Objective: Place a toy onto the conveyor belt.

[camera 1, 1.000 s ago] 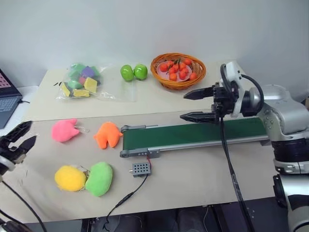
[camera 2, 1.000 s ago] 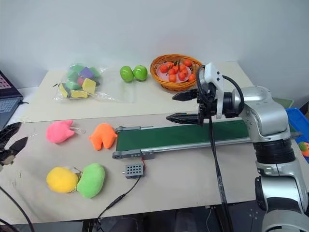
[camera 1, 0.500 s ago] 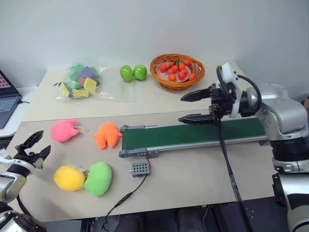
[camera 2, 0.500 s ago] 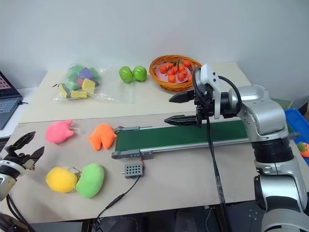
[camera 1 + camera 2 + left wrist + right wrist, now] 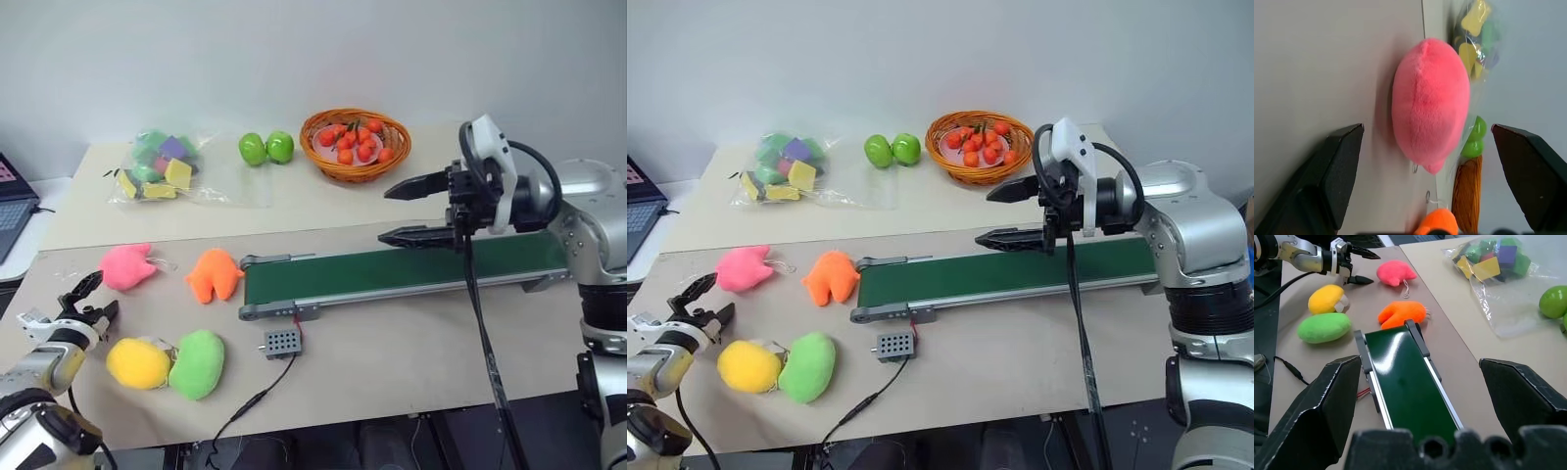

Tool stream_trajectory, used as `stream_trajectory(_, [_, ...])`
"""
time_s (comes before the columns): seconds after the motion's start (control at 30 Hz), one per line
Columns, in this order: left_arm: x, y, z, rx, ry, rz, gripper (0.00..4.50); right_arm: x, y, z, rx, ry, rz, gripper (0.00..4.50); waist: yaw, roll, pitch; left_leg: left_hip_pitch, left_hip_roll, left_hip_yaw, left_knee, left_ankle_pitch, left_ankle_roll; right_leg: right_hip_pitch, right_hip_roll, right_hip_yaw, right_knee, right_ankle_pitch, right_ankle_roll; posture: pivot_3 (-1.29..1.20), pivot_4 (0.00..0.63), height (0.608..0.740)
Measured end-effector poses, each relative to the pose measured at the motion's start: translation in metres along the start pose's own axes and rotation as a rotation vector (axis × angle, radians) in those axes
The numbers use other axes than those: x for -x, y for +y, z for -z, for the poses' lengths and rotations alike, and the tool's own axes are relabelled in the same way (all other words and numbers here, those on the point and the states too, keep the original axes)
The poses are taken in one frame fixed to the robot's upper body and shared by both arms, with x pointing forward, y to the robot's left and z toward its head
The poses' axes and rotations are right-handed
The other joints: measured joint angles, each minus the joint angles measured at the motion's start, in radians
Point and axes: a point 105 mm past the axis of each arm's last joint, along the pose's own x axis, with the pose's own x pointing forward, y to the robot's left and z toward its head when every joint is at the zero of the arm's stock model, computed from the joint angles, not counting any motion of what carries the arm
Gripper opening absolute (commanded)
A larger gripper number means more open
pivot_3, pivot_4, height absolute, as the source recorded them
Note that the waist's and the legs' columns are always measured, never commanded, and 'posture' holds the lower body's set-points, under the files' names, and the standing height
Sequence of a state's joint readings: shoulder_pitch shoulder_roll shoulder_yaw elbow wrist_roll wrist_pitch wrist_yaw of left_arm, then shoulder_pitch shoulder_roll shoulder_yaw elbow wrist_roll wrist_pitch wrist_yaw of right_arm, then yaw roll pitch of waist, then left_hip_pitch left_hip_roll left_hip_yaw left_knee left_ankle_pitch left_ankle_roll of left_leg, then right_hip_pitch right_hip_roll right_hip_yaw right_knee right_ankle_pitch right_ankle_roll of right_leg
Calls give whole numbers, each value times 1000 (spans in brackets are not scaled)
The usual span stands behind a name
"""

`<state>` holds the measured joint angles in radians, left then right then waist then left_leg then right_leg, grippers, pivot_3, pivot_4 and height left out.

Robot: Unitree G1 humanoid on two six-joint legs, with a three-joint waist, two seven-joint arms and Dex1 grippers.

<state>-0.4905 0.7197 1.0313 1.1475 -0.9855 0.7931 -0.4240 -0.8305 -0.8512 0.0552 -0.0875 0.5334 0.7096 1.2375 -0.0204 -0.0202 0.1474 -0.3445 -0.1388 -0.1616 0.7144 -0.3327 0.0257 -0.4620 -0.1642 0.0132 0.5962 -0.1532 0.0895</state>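
Toy (image 5: 128, 266) sits near the table's (image 5: 411, 352) left edge, untouched. My left gripper (image 5: 88, 300), jaws wide, should advance level, straddle it centrally, then close. Right gripper (image 5: 423, 211) gapes above the conveyor belt (image 5: 392, 271).

Robotics lab / test bench, not a home or shop. Bare beige counter (image 5: 411, 343) against a plain white wall (image 5: 313, 49). Small demo conveyor belt (image 5: 392, 274) sits on it with a loose grey control box (image 5: 283, 341) and a black cable (image 5: 245, 411) trailing off the near edge. Props are staged: plush toys on the left, a clear bag of foam blocks (image 5: 162, 166), fake green apples (image 5: 265, 148) and a wicker basket (image 5: 355, 143) of small orange fruit at the far side. Open laptop (image 5: 12, 196) at far left.
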Motion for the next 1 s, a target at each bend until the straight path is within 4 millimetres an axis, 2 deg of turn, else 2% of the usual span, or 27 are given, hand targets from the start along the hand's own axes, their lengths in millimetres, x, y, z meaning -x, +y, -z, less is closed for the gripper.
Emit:
stream_trajectory(0.33, [-20,-8,9,-29,-19,-2,4460,0,2,-2,8,13,7,4500,6,0,0,0,0,0,1,0,0,0,0,0,1,0,0,0,150,740])
stream_trajectory(0.43, [-22,-7,10,-37,-28,-14,3703,0,3,-3,11,20,14,4500,5,0,0,0,0,0,1,0,0,0,0,0,1,0,0,0,150,740])
stream_trajectory(0.63, [-22,-3,13,-24,-22,-29,1318,3,4,-5,20,24,26,4500,3,0,0,0,0,0,1,0,0,0,0,0,1,0,0,0,150,740])
stream_trajectory(0.77, [-22,-3,12,-16,-28,-23,38,4,4,-5,19,24,41,4500,2,0,0,0,0,1,1,0,0,0,0,0,1,0,0,0,150,740])
stream_trajectory(0.9, [-21,-11,4,-6,-48,3,38,4,4,-4,16,25,42,4500,2,0,0,0,0,1,1,0,0,0,0,0,1,0,0,0,150,740])
stream_trajectory(1.0, [-20,-26,-8,-24,-70,39,38,4,4,-4,15,23,42,4500,3,0,0,0,0,1,1,0,0,0,1,0,1,0,0,0,150,740])
